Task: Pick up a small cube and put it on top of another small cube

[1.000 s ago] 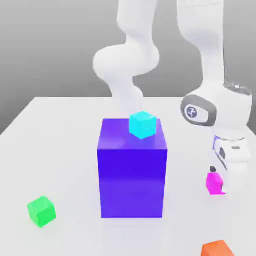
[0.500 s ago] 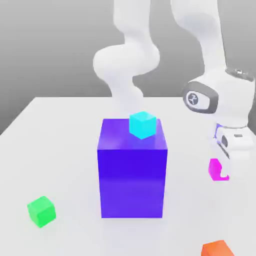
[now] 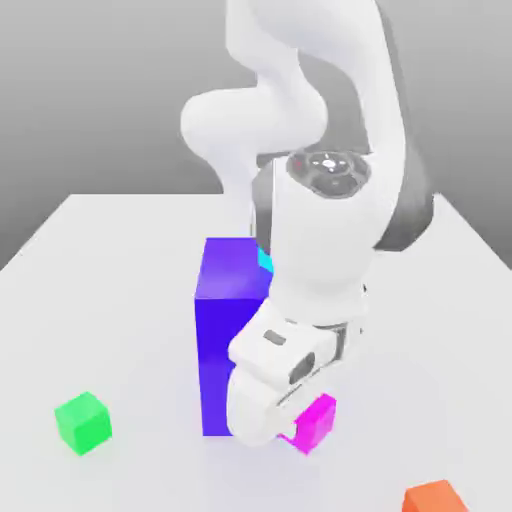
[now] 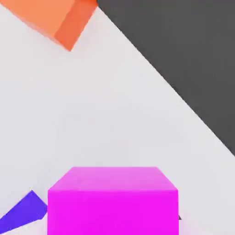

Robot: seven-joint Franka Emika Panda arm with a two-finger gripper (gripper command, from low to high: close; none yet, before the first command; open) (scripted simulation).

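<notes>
The small cube [image 3: 314, 422], bright magenta, hangs under my gripper [image 3: 298, 416], which is shut on it just in front of the big purple-blue block [image 3: 226, 300]. In the hand view the small cube [image 4: 112, 202] sits close to the camera, above the white table. The other small cube [image 3: 83, 421], bright green, rests on the table at the exterior view's left, well apart from my hand. My white arm covers most of the block's right side.
A cyan cube [image 3: 264, 260] on top of the big block peeks out from behind my arm. An orange cube [image 3: 436, 497] lies at the front of the exterior view's right, and the orange cube [image 4: 53, 18] lies near the table's edge [image 4: 165, 82].
My gripper closed on the magenta cube and lifted it. The arm then swung with it from the exterior view's right to the front of the big block, hiding most of the cyan cube.
</notes>
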